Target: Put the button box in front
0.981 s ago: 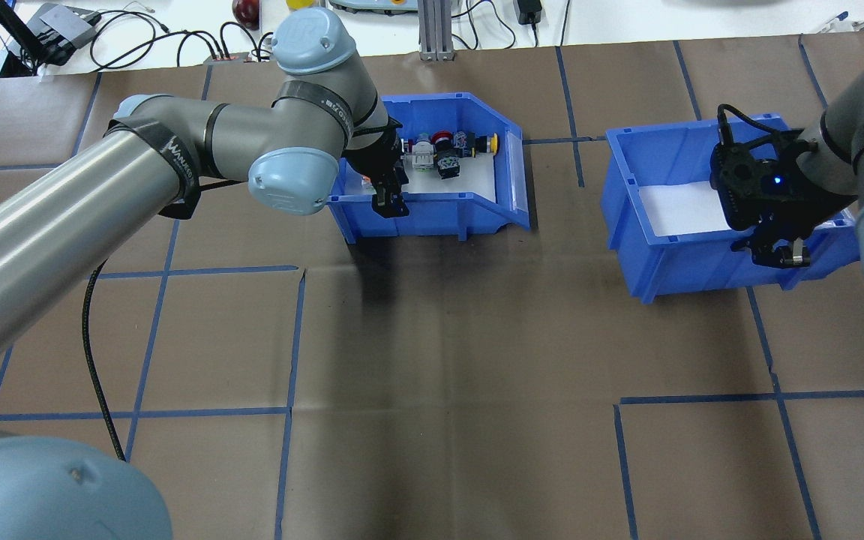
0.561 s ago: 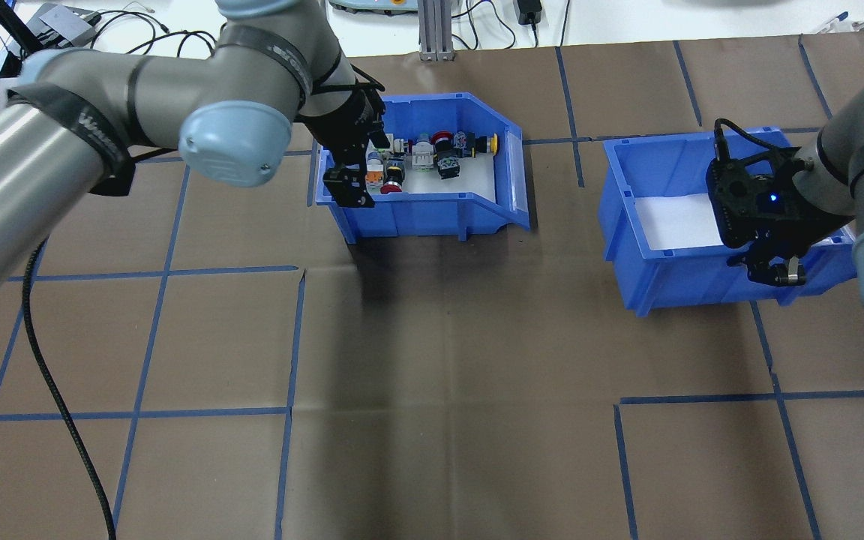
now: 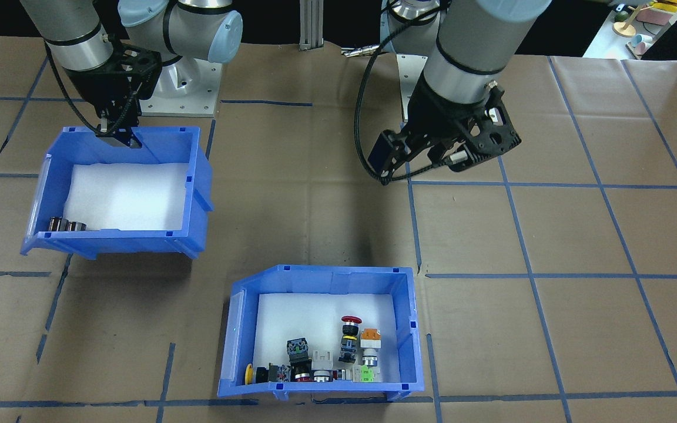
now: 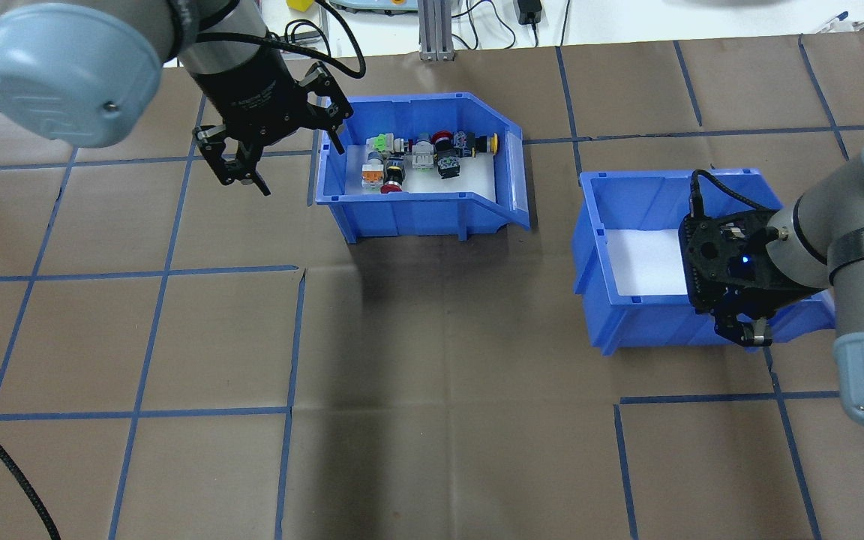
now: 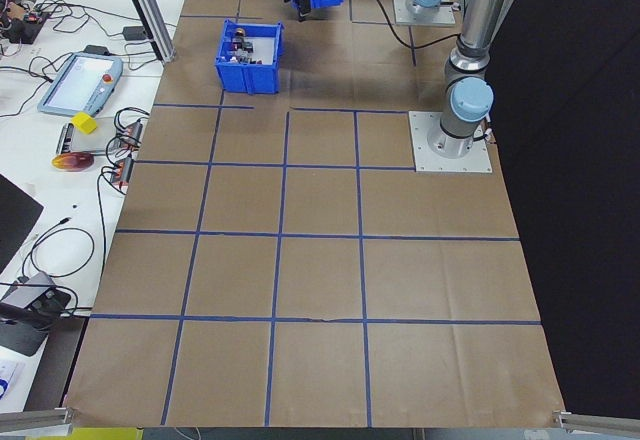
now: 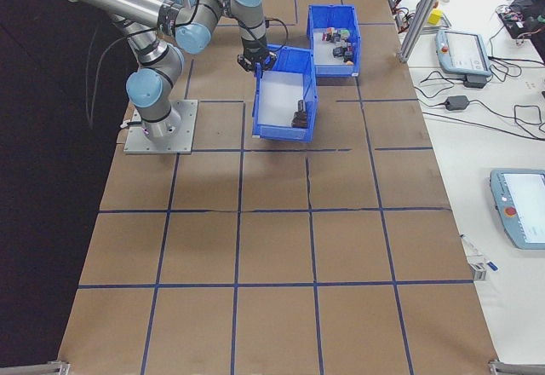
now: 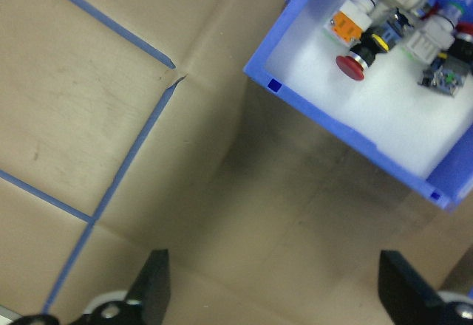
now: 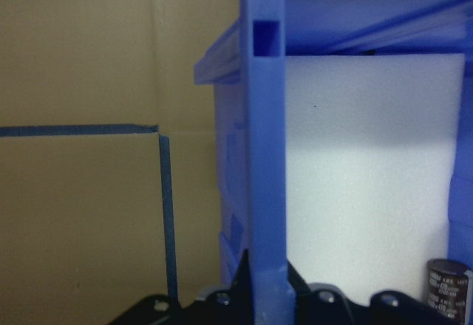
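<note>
Button box point(image 4: 432, 214) left of second bin point(image 4: 657, 330), well apart.

Brown paper-covered table point(image 4: 432, 375), blue tape grid point(image 4: 293, 337), white cable-strewn bench point(image 6: 477, 94)

The tabletop point(image 4: 432, 360) is covered in brown paper marked into squares by blue tape lines. The button box point(image 4: 421, 214) sits flat on it near the far edge from the robot, about midway along. The second blue bin point(image 4: 627, 322) is nearer the robot's right end; the right gripper holds it by the rim, up off the paper.
</note>
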Tool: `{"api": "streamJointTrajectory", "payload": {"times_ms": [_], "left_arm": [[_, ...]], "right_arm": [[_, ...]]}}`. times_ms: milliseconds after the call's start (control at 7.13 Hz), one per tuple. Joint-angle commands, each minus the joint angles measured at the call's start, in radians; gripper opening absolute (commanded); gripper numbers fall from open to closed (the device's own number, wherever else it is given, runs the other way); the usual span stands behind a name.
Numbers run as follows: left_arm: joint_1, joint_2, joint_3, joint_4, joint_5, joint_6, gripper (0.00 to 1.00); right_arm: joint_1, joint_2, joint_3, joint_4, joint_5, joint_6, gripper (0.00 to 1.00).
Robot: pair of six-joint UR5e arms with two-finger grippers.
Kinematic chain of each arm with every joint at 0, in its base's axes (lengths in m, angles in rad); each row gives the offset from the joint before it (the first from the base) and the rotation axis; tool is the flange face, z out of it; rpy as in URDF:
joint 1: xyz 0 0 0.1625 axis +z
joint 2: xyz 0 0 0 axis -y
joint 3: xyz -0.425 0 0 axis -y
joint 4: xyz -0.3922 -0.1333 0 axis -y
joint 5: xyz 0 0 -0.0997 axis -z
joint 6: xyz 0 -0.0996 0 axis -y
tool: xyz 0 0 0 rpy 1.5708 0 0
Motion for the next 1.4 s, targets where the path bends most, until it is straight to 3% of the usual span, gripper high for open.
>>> {"api": "streamJointTrajectory", "payload": {"times_ms": [0, 140, 421, 841, 981, 1262], "left_arm": [[0.023, 0.104, -0.027, -0.075, 0.003, 0.416, 0.99], [0.039, 0.108, -0.027, -0.075, 0.003, 0.475, 0.99], [0.047, 0.110, -0.071, -0.063, 0.121, 0.476, 0.99], [0.048, 0.110, -0.151, 0.001, 0.115, 0.433, 0.99], [0.048, 0.113, -0.151, 0.005, 0.115, 0.431, 0.99], [0.051, 0.116, -0.151, 0.005, 0.115, 0.440, 0.99]], "right_arm": [[0.163, -0.003, 0.024, -0.020, -0.010, 0.169, 0.12], [0.218, -0.002, 0.026, -0.036, -0.010, 0.221, 0.13], [0.327, 0.005, 0.029, -0.046, -0.010, 0.353, 0.14], [0.475, 0.024, 0.026, -0.089, -0.010, 0.470, 0.15], [0.519, 0.082, 0.021, -0.156, -0.011, 0.531, 0.16], [0.674, 0.231, -0.032, -0.232, -0.124, 0.669, 0.16]]}}
